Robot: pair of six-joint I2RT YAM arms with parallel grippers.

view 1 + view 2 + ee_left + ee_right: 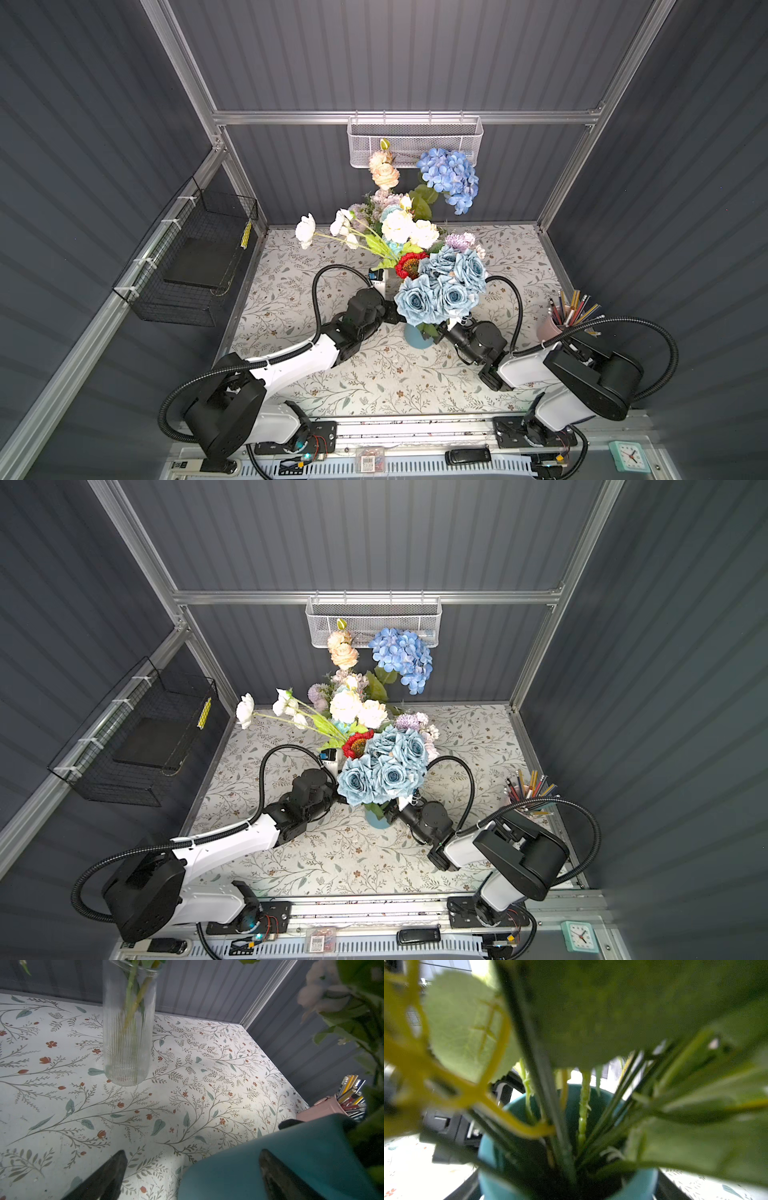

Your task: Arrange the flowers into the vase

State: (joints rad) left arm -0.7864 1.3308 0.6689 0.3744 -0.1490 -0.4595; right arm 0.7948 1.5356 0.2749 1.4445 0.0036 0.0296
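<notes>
Our left arm (291, 357) and right arm (519, 365) reach toward the middle; left gripper (193, 1152) gapes wide, right gripper (442, 326) is spread too.

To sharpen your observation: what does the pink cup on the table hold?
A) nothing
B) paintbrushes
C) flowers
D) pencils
D: coloured pencils stick up out of the pink cup near the right arm.
</notes>
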